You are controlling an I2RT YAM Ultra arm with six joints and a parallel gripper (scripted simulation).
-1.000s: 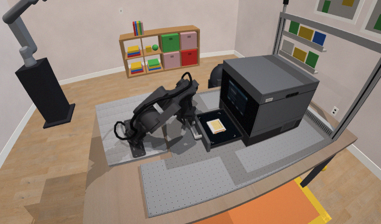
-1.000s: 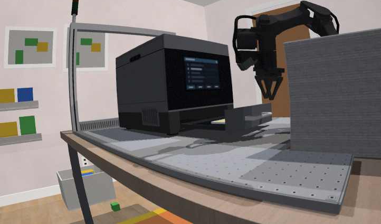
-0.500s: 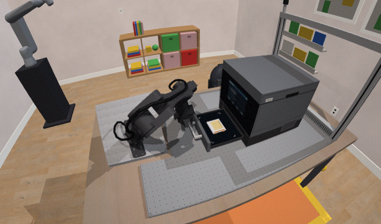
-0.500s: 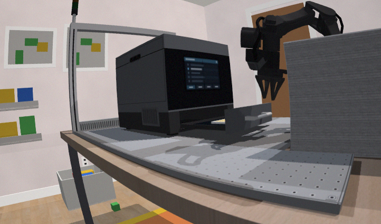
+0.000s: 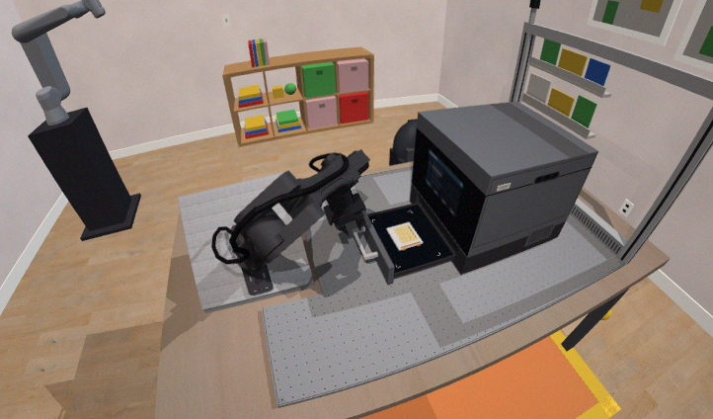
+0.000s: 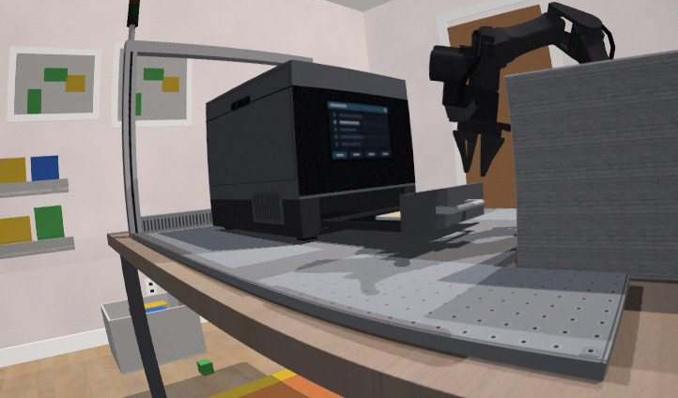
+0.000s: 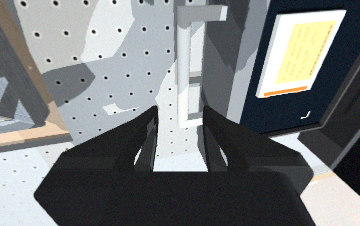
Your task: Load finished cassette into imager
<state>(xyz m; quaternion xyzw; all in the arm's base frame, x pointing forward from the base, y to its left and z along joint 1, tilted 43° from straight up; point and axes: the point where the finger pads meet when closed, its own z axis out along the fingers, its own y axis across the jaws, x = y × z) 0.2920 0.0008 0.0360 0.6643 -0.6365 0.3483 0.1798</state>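
Note:
The finished cassette [image 5: 405, 236] [image 6: 389, 216] [image 7: 304, 54], white with a yellow face and an orange strip, lies flat on the dark glass [image 5: 431, 245] [image 7: 281, 119] of the pulled-out drawer. It sits about midway between the four corner marks, its long side roughly along the front panel [image 5: 379, 251] [image 6: 417, 221]. The light bar handle [image 5: 363, 246] [image 6: 461, 206] [image 7: 184, 65] is on that panel's outer face. The imager IM [image 5: 531, 209] [image 6: 253, 148] stands behind the drawer. My gripper [image 6: 475, 174] [image 7: 180, 112] points down, partly open and empty, above the handle's level near one end.
A perforated metal plate [image 5: 347, 335] [image 6: 540, 318] lies under IM and the drawer. The arm's base stands on a grey block [image 5: 210, 283] [image 6: 590, 174] in front of the drawer. A grey metal frame [image 5: 666, 185] [image 6: 129, 144] rises behind IM at the table's edge.

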